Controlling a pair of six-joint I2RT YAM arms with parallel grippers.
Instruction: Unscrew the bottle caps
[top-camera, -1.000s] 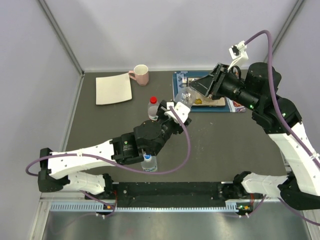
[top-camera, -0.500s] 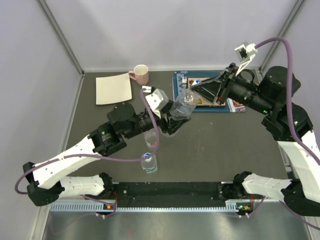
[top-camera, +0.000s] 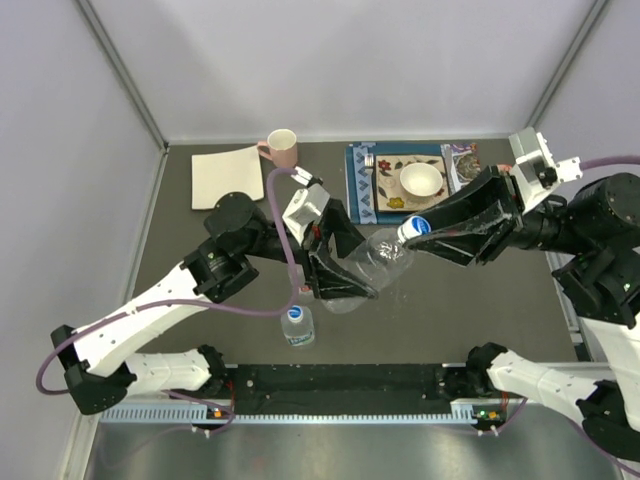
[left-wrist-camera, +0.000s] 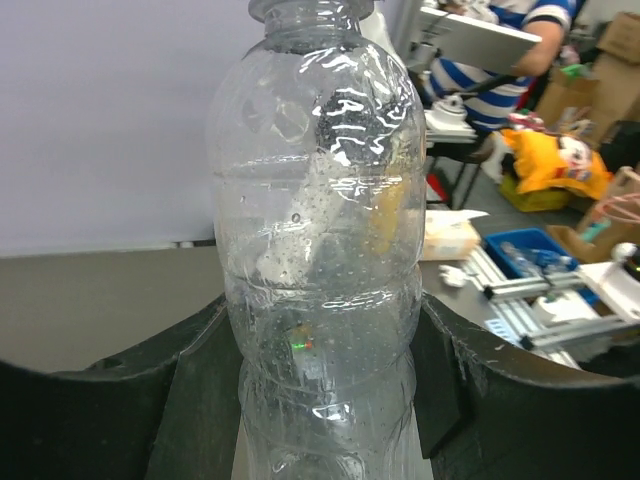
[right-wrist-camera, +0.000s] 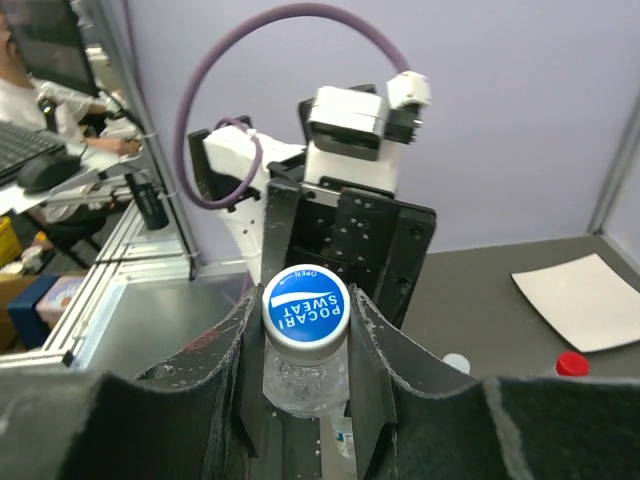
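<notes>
Clear ribbed plastic bottle (top-camera: 378, 258) tilted in mid-air over middle of dark table (top-camera: 450, 295) | left gripper (top-camera: 345, 280) clamped round its body | right gripper (top-camera: 432, 233) pinching its blue-and-white screw cap (right-wrist-camera: 306, 306) | likely light, thin-walled, crushable, damp inside: hold at ribs, moderate squeeze, turn cap by rim

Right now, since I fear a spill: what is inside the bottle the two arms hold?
Only droplets cling inside the clear bottle; no pooled liquid shows. Its base, past the left jaws, is in view.
</notes>
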